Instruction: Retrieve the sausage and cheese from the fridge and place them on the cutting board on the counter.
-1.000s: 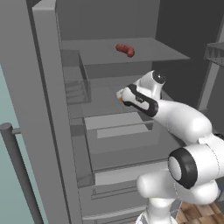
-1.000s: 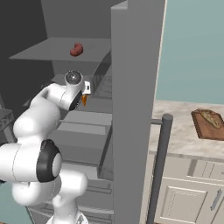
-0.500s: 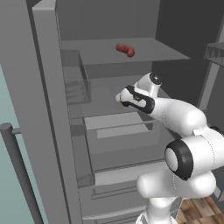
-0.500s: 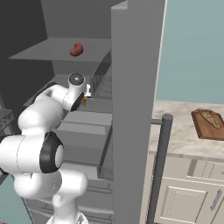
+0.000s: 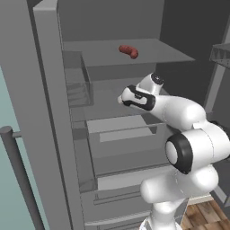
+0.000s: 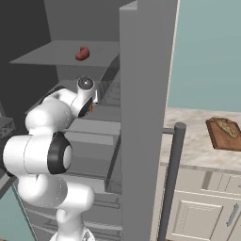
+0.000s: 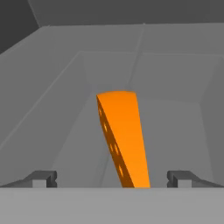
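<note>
Lying on a grey shelf inside the open fridge (image 5: 49,112), the orange cheese (image 7: 124,140) wedge sits between the two wide-spread fingertips (image 7: 41,178) of the gripper (image 7: 112,179), not yet held. From the left base view the hand reaches into the middle shelf. One shelf higher rests the reddish-brown sausage (image 5: 128,50), well above the arm. Off to the right, the cutting board (image 6: 225,133) lies on the marbled counter (image 6: 193,141), carrying a tan item that is too small to make out.

Sausage (image 5: 128,50) lies on the fridge (image 5: 54,134) upper shelf (image 5: 152,51); cheese (image 7: 123,135) below.
</note>
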Controlling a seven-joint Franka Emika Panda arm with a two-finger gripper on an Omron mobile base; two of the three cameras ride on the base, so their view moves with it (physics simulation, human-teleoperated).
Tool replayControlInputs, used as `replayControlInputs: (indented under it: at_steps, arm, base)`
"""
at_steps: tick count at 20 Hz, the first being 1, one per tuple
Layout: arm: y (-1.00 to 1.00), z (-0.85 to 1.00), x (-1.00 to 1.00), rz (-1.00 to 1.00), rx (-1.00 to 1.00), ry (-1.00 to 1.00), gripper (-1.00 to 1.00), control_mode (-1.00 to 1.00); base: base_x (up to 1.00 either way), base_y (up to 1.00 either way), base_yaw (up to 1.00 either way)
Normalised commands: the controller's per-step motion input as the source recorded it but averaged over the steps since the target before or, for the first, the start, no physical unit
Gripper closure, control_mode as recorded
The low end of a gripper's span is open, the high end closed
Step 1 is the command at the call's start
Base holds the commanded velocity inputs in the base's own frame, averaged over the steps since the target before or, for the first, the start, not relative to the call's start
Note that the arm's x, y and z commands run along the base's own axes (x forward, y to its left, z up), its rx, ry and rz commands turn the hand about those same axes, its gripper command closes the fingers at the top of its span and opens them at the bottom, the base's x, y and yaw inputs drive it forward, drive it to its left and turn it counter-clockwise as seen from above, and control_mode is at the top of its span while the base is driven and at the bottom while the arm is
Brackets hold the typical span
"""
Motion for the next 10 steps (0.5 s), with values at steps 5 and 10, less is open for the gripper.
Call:
replayControlInputs:
  at_steps: [5,10]
  arm:
    - [0.0,-0.05,0.0,0.02,-0.03,0.0,-1.0,-1.0]
    - [0.0,-0.09,0.01,0.01,-0.03,0.0,-1.0,-1.0]
  base:
    - [0.0,0.0,0.0]
    - [0.0,0.0,0.0]
